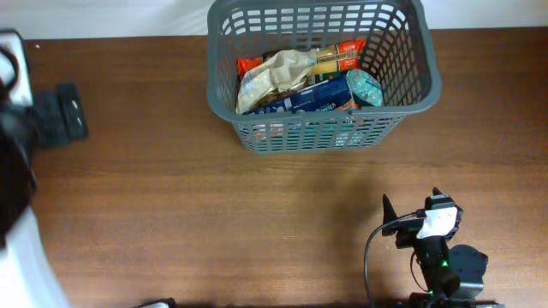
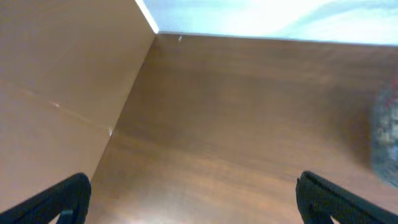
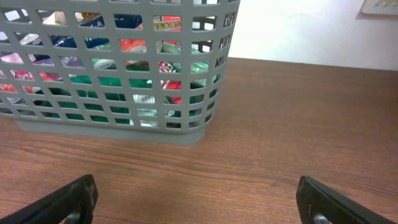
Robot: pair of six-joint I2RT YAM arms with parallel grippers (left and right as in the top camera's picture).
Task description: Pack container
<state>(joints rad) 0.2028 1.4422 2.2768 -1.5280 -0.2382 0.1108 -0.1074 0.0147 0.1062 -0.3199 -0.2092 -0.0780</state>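
The container, a large dark grey slotted basket (image 1: 411, 81), stands at the far middle-right of the table. In it lie a cream crumpled bag (image 1: 278, 73), an orange packet (image 1: 342, 53), a blue packet (image 1: 312, 98) and a teal tub (image 1: 366, 85). My right gripper (image 1: 411, 203) is open and empty over the table's near right, well short of the basket. In the right wrist view the basket (image 3: 186, 127) is ahead to the left of the spread fingers (image 3: 199, 205). My left gripper (image 2: 193, 199) is open and empty over bare wood at the far left (image 1: 60, 111).
The brown wooden table (image 1: 214, 214) fills the scene. In the left wrist view a tan panel (image 2: 56, 81) rises on the left and a blurred grey shape (image 2: 385, 130) sits at the right edge. A black cable (image 1: 372, 257) loops beside the right arm.
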